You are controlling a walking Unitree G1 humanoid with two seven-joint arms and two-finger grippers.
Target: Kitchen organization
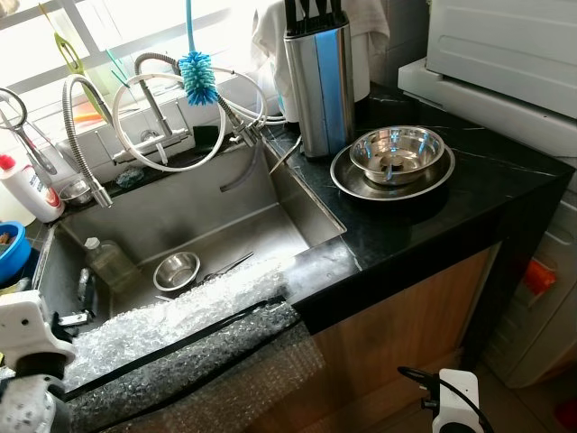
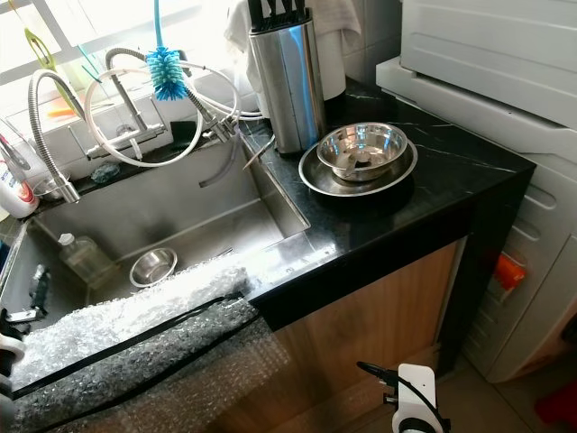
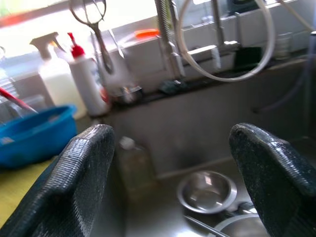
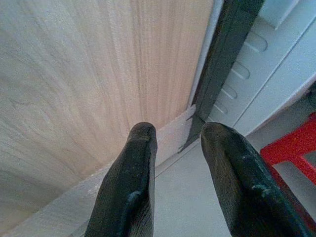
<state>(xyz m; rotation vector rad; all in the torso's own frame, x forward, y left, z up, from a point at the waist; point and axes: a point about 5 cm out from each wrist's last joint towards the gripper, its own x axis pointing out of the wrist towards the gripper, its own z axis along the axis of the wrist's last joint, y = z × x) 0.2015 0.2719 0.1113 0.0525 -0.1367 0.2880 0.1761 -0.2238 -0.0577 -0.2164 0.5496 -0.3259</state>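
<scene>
Kitchen corner, black stone worktop (image 1: 469, 207) beside a sunken steel sink (image 1: 225, 225) under a bright window.

Item, worktop: steel bowl (image 1: 397, 149) nested upright in a wider steel dish (image 1: 347, 180), standing just beside a steel knife block (image 1: 320, 77), well apart from both arms.

Item, sink floor: small steel bowl (image 1: 177, 270), upright; a clear bottle (image 1: 106, 262) stands near it; a thin utensil (image 1: 233, 264) rests just beside the bowl. Bubble wrap (image 1: 180, 316) covers the sink's front edge and hangs down over the cabinet front.

Item, sink rim and ledge: coiled spring faucets (image 1: 86, 99), white hose loops, blue bottle brush (image 1: 196, 77) hanging. White bottle with red cap (image 1: 27, 185) and blue basin (image 1: 11, 248) at the far left.

Left claw (image 3: 173, 163): fingers spread wide, empty, poised above the sink's left end and facing the small bowl.

Right claw (image 4: 177, 163): fingers slightly apart, empty, hanging low before the wooden cabinet front (image 4: 74, 74), near a white appliance (image 1: 505, 54).

Risk, judged: a descent into the sink could snag the bubble wrap or knock the bottle; thin bowl rims are slick and may slip from the fingers.
</scene>
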